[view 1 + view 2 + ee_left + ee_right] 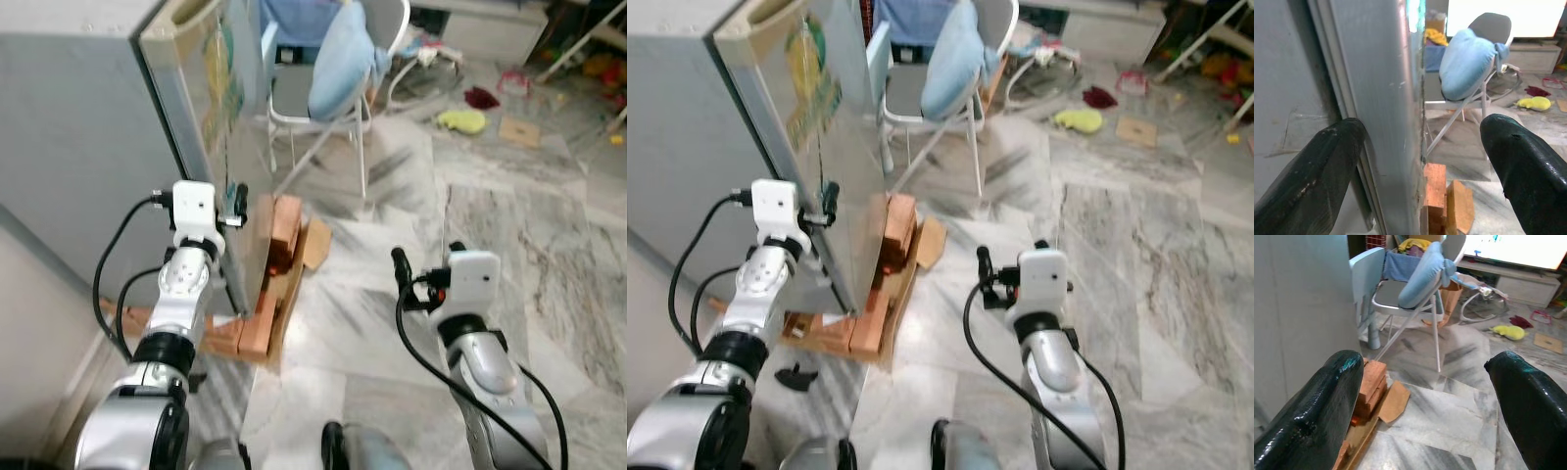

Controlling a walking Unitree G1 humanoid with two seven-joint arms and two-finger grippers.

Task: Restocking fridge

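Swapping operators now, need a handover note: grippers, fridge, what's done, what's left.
Left gripper: open, at the fridge door, its fingers either side of the door's edge, not closed on it.
Right gripper: open, holding nothing, over the marble floor.
Fridge: door looks shut; bricks and cardboard lie at its base, a folding chair stands beyond.
Done: the robot stands at the fridge.
Left: open the door, fetch items, stock them. No stock items in view.

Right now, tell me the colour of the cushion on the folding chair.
Light blue. The cushion leans against the chair's grey backrest, clearest in the left wrist view.
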